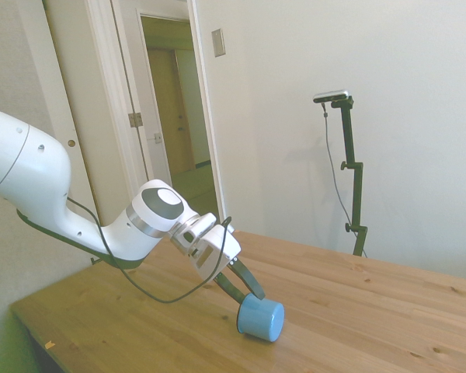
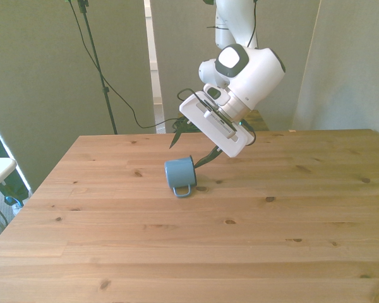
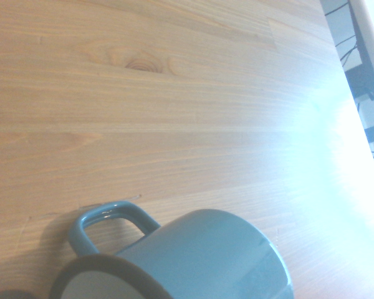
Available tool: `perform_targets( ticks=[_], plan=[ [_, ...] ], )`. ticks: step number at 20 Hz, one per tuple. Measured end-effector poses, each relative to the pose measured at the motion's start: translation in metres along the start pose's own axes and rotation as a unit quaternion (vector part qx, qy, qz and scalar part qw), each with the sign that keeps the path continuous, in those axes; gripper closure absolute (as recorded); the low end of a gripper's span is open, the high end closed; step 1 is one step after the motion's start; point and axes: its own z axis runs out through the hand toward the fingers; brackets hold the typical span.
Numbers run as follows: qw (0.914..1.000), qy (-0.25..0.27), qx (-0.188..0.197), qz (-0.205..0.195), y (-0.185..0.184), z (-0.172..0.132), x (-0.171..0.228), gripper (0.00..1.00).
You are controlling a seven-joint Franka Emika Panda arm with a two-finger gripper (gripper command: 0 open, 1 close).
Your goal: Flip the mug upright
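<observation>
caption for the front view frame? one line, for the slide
Open gripper angled down at the rim end of the light-blue mug lying on its side on the wooden table.

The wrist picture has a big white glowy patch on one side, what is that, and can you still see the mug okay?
In the wrist view, bright glare washes out the table toward one edge, but the mug stays clear of it, slightly soft, casting a faint shadow by its handle. In the front view the mug is evenly lit and sharp.

Wooden table (image 2: 177, 252) with knots; open doorway (image 1: 175, 109) behind; wall plate (image 1: 218, 42) beside door frame.
</observation>
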Motion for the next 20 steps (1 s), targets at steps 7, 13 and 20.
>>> perform_targets(
  ticks=[7,13,20],
  plan=[
    [0.9998,0.013,-0.014,0.002,0.001,0.007,0.001,0.0],
    [0.9996,0.02,-0.021,0.004,0.0,0.016,0.004,0.0],
    [0.9995,0.018,-0.025,0.005,-0.005,0.023,0.002,1.0]
  ],
)
